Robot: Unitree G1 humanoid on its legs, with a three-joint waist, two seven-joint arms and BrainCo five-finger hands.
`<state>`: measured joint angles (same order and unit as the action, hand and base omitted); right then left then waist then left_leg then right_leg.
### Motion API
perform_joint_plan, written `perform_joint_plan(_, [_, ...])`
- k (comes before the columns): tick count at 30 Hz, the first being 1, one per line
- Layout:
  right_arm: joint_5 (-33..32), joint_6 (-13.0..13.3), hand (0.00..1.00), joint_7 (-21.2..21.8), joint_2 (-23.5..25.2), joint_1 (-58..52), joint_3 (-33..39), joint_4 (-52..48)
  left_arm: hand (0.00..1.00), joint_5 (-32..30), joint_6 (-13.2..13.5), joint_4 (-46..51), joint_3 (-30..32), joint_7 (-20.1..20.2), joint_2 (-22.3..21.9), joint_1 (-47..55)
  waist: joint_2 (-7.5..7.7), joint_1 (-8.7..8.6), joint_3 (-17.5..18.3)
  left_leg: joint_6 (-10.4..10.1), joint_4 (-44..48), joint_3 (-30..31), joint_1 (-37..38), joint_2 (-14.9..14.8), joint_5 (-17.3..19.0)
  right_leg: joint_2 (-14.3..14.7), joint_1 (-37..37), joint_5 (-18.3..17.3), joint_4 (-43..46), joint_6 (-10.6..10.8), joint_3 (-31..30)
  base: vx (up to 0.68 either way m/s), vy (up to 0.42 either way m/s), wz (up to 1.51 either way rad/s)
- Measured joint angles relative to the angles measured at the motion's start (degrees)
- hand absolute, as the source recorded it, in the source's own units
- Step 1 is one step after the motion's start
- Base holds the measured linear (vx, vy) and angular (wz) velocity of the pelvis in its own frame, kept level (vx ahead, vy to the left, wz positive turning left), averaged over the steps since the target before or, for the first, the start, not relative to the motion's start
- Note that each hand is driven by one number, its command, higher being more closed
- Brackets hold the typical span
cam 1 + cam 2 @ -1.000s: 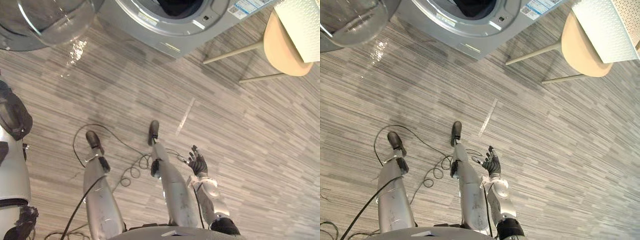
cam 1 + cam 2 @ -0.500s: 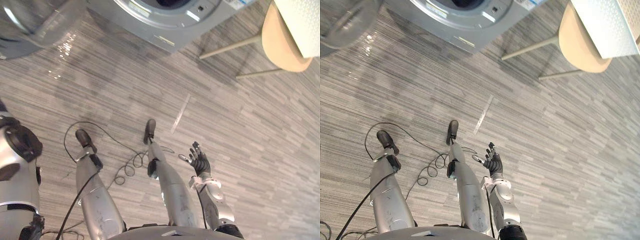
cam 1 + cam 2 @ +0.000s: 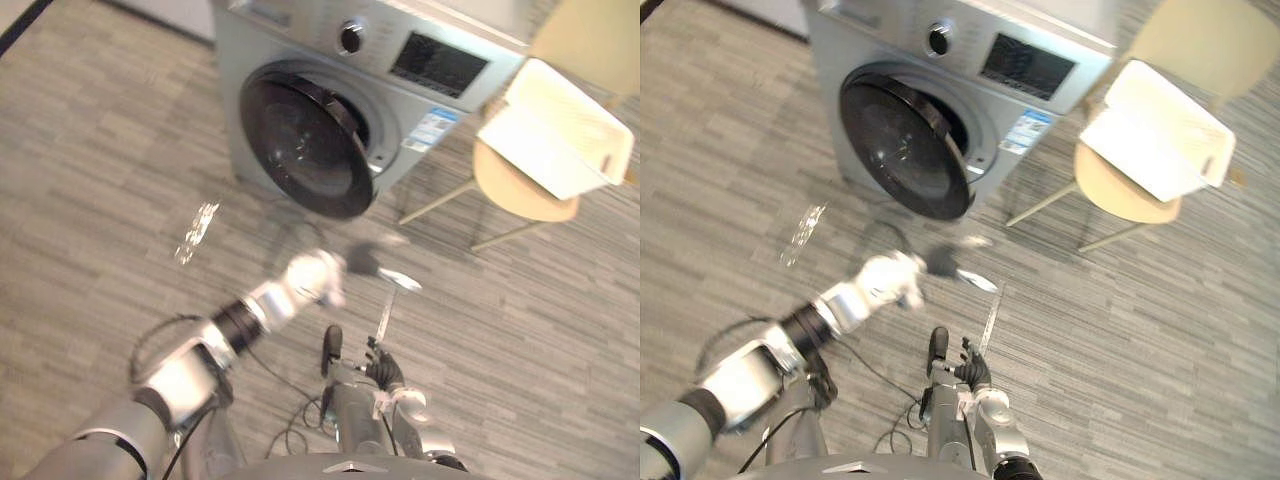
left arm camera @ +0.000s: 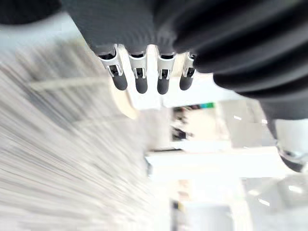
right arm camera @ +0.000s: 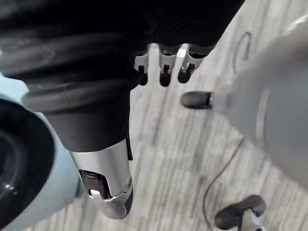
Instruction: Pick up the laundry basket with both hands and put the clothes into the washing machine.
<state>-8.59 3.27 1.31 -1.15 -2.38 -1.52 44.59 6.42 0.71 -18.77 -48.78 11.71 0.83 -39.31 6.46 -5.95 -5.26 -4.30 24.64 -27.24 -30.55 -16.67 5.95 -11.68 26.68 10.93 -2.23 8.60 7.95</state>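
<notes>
— So, which step is this?

— Hard to pin down. The washing machine stands ahead with its dark round door swung most of the way to, so I can't see what's in the drum. The white laundry basket sits on a chair just beside the machine, and I can't make out whether it holds clothes.

— And the hands?

— The left hand is stretched out low in front of the door, fingers straight, holding nothing. The right hand hangs low, fingers relaxed and empty.

— So, loading or finishing?

— It fits either: basket full and waiting, or emptied and set back. Any next move calls for seeing into the basket.
</notes>
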Motion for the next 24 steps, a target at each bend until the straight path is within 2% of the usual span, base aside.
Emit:
perform_joint_plan(2, [0.0, 0.3, 0.0, 0.0, -1.4, -0.1, 1.7, 2.7, 0.0, 6.0, 1.4, -0.1, -0.4, -1.2, -2.5, 1.0, -2.57, -0.56, 0.9, -1.0, 0.0, -0.5, 1.4, -0.2, 0.4, 0.2, -0.9, 1.7, -0.6, -0.5, -0.9, 0.03, -0.055, -0.2])
perform_joint_plan(5, [0.1, 0.5, 0.0, -0.1, -3.0, 0.0, 2.9, 6.2, 0.0, 10.6, 1.4, -0.4, -0.6, -1.9, -2.5, 1.5, -5.34, -0.33, 1.8, -0.9, -1.1, -0.7, 2.8, -0.1, 0.0, 1.0, -1.8, 2.3, -1.4, -0.3, -1.0, 0.05, -0.115, -0.09])
perform_joint_plan(11, [0.1, 0.5, 0.0, -0.4, -4.0, -0.1, 5.0, 8.7, 0.0, 16.0, 1.7, 1.0, -1.6, -1.8, -2.3, 5.4, -5.79, -0.75, 1.7, -1.0, -3.7, -0.7, 6.8, 1.0, 0.0, 0.8, -5.0, 1.8, -2.4, -0.6, -1.2, 0.01, -0.074, -0.02])
perform_joint_plan(14, [0.1, 0.8, 0.0, -0.4, -4.0, -0.1, 5.0, 8.9, 0.0, 17.1, 1.7, 4.4, -1.3, 0.2, 2.0, 10.3, -5.91, -0.72, 1.6, -1.4, -3.7, -0.9, 7.0, 1.1, 0.3, 0.8, -4.9, 1.2, -2.4, -1.0, -1.6, -0.06, -0.065, -0.04])
perform_joint_plan(17, [0.0, 1.3, 0.0, -0.4, -4.2, 0.2, 5.1, 8.9, 0.0, 16.7, 1.7, 4.5, 1.8, 1.9, 7.9, 15.8, -6.54, -0.71, 1.2, -1.5, -3.6, -1.1, 6.9, 1.1, 0.3, 0.8, -4.6, 1.2, -2.4, -1.0, -1.8, -0.06, -0.07, -0.04])
perform_joint_plan(20, [0.0, 1.5, 0.0, 0.3, -4.5, 0.8, 4.9, 8.6, 0.0, 7.6, 1.9, -1.7, 7.1, 4.3, 12.5, 18.6, -7.0, -0.62, 0.6, -1.7, -2.5, -1.8, 5.9, 0.4, 0.7, 1.1, -3.3, 1.5, -2.4, -0.9, -2.8, -0.07, -0.075, -0.15])
perform_joint_plan(21, [0.0, 1.4, 0.0, 1.0, -4.7, 1.2, 4.4, 8.1, 0.0, 2.5, 2.0, -5.9, 9.0, 5.2, 13.9, 18.6, -7.06, -0.68, 0.0, -1.8, -1.7, -2.2, 5.4, -0.1, 1.0, 1.4, -2.7, 2.0, -2.4, -0.6, -3.2, -0.08, -0.079, -0.33])
perform_joint_plan(23, [0.0, 1.4, 0.0, 1.8, -5.2, 2.5, 2.1, 5.6, 0.0, -11.9, 2.5, -19.4, 14.6, 5.0, 16.4, 17.8, -6.82, -1.33, -3.7, -1.8, 0.6, -3.3, 4.8, -1.7, 2.1, 2.4, -1.8, 2.7, -2.4, -1.0, -4.8, -0.1, -0.088, -0.4])
perform_joint_plan(24, [0.0, 1.4, 0.0, 1.9, -5.3, 2.7, 1.6, 4.9, 0.0, -15.3, 2.4, -23.0, 16.1, 4.4, 16.7, 17.6, -6.66, -1.51, -4.2, -1.9, 1.2, -3.6, 4.1, -2.1, 2.4, 2.7, -0.9, 2.9, -2.4, -1.1, -5.3, -0.14, -0.119, -0.43])
